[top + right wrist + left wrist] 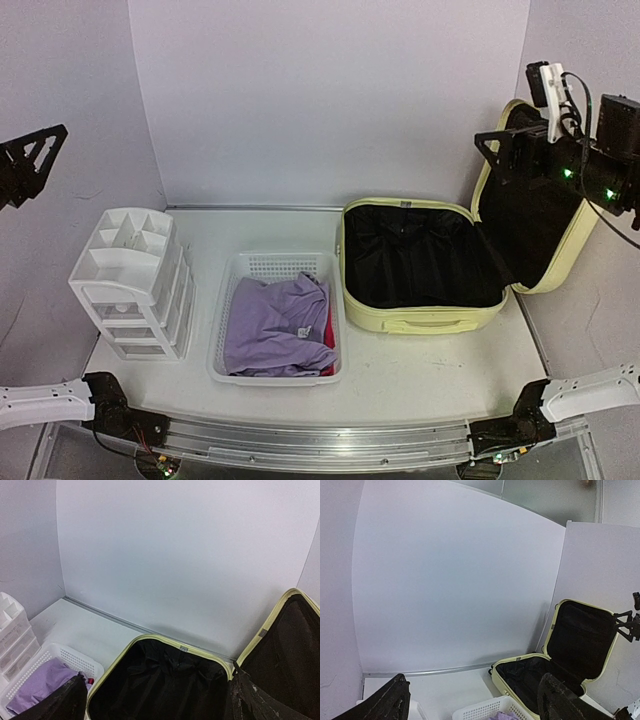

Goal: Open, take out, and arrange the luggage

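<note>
Luggage (425, 290): one unit, lying on the right half of the table (420, 365), just beside the basket (275, 268). The lid is thrown back and leans toward the right wall. Both halves show black lining only, with no contents visible.

Progress, as judged: opening is done and emptying appears complete. Any arranging of what was removed is what is left.

Count:
- One white mesh basket, holding one purple garment (270, 325). One red item (329, 335) shows at the garment's right edge.
- One drawer organizer (135, 285) at far left; contents cannot be told.

Left gripper (472, 695): raised, fingers spread wide, holding nothing. Right gripper (160, 690): raised near the lid, likewise spread and empty.
</note>
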Motion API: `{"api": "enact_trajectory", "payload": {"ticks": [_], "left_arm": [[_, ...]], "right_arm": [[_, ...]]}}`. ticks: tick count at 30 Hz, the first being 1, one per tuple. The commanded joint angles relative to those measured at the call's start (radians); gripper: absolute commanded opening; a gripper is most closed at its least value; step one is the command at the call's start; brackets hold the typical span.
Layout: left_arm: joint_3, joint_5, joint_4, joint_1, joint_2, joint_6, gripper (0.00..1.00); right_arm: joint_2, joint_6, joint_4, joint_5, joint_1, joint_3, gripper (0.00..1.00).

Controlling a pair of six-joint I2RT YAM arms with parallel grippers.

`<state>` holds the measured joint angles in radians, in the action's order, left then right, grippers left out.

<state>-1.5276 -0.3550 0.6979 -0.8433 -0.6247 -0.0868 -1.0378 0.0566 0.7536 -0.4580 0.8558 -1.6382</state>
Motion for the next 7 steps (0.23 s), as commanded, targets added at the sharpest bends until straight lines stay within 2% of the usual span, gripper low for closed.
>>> {"api": "enact_trajectory", "payload": {"ticks": [1, 7], "left_arm": [[-0.035, -0.012, -0.008, -0.003, -0.002, 0.018, 0.89], [-0.056, 0.015, -0.005, -0.003, -0.044, 0.018, 0.89]], "right_arm": [[-0.002, 0.017, -0.015, -0.028, 0.002, 0.018, 0.98], [0.031, 0.008, -0.030, 0.005, 0.002, 0.066, 0.98]]}}
